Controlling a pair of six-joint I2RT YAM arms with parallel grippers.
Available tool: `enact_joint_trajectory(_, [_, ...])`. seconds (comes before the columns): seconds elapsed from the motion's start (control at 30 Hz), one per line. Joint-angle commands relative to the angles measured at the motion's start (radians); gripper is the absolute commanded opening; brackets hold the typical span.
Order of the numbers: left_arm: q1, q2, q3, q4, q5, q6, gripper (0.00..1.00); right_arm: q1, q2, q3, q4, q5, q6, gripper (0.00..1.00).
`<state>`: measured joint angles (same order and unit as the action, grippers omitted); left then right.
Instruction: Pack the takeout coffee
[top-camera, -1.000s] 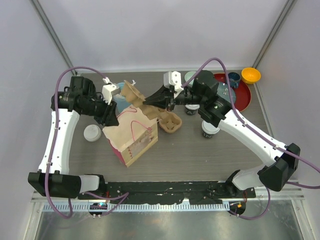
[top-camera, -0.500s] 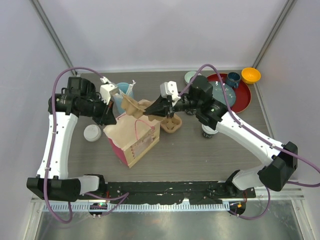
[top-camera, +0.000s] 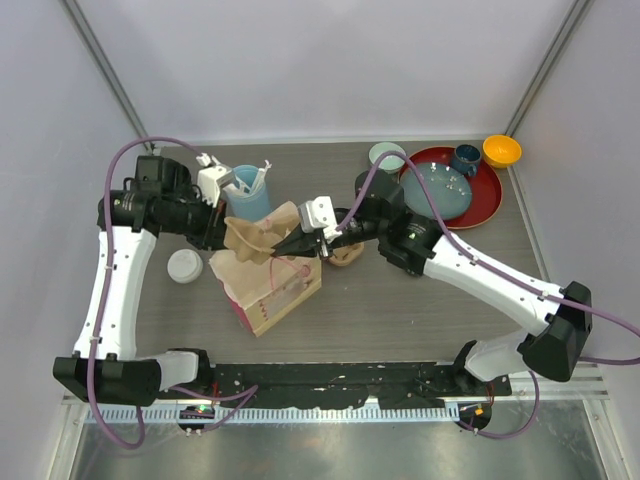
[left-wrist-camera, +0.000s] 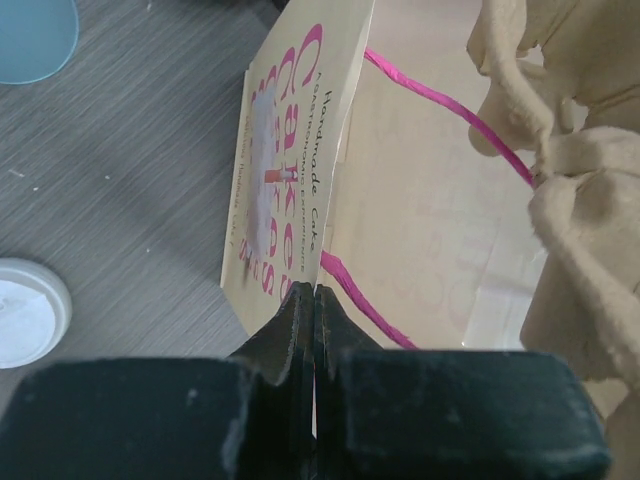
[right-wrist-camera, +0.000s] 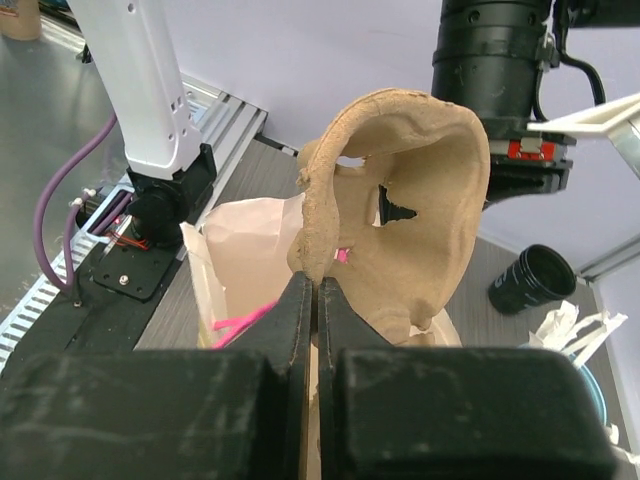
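One black coffee cup with a white lid (top-camera: 183, 266) stands on the table left of the paper bag (top-camera: 275, 292); its lid shows in the left wrist view (left-wrist-camera: 25, 312). The second cup is hidden under my right arm. My left gripper (top-camera: 217, 238) is shut on the bag's rim (left-wrist-camera: 318, 240), holding it open. My right gripper (top-camera: 284, 250) is shut on the edge of a brown pulp cup carrier (top-camera: 252, 234), held tilted over the bag's mouth. The carrier (right-wrist-camera: 400, 200) and the bag (right-wrist-camera: 240, 250) show in the right wrist view, my gripper (right-wrist-camera: 318, 282) pinching the carrier's rim.
A second pulp carrier (top-camera: 346, 254) lies right of the bag. A light-blue cup of white utensils (top-camera: 247, 190) stands behind the bag. A red plate (top-camera: 480, 195), a dark-blue mug (top-camera: 467, 158), an orange bowl (top-camera: 501, 150) and a pale cup (top-camera: 386, 155) are at the back right.
My right gripper has carried the pulp carrier left and down, from beside the bag to over its mouth. The right arm now covers the second cup. The left gripper has closed on the bag's rim.
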<state>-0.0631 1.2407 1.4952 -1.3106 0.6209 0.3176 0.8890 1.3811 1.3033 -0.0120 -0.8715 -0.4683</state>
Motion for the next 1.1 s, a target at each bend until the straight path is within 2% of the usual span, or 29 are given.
enact_joint_trajectory(0.0, [0.003, -0.02, -0.015, 0.02, 0.077, -0.006, 0.0, 0.014, 0.029, 0.053, 0.027, -0.006, -0.044, 0.01])
enact_joint_trajectory(0.1, [0.005, -0.026, -0.015, 0.04, 0.042, -0.018, 0.0, 0.014, 0.049, 0.04, 0.027, -0.03, -0.05, 0.01])
enact_joint_trajectory(0.23, [0.006, -0.03, -0.023, 0.114, -0.127, -0.078, 0.0, 0.014, 0.006, -0.018, 0.024, -0.031, -0.056, 0.01])
enact_joint_trajectory(0.3, [0.008, -0.032, -0.024, 0.14, -0.147, -0.087, 0.0, 0.014, -0.03, -0.042, 0.02, -0.009, -0.061, 0.01])
enact_joint_trajectory(0.6, [0.008, -0.023, -0.013, 0.136, -0.099, -0.097, 0.0, 0.019, -0.145, -0.183, 0.124, 0.009, 0.03, 0.01])
enact_joint_trajectory(0.77, [0.008, -0.015, -0.016, 0.137, -0.105, -0.106, 0.0, 0.024, -0.157, -0.206, 0.118, 0.025, 0.026, 0.01])
enact_joint_trajectory(0.9, [0.008, 0.002, -0.013, 0.136, -0.128, -0.129, 0.0, 0.034, -0.111, -0.181, 0.026, 0.086, -0.038, 0.01])
enact_joint_trajectory(0.97, [0.006, -0.001, -0.003, 0.114, -0.084, -0.109, 0.0, 0.047, -0.061, -0.154, -0.027, 0.159, -0.081, 0.01])
enact_joint_trajectory(1.07, [0.003, -0.026, -0.001, 0.091, 0.074, -0.077, 0.0, 0.051, 0.028, -0.076, -0.109, 0.201, -0.154, 0.01])
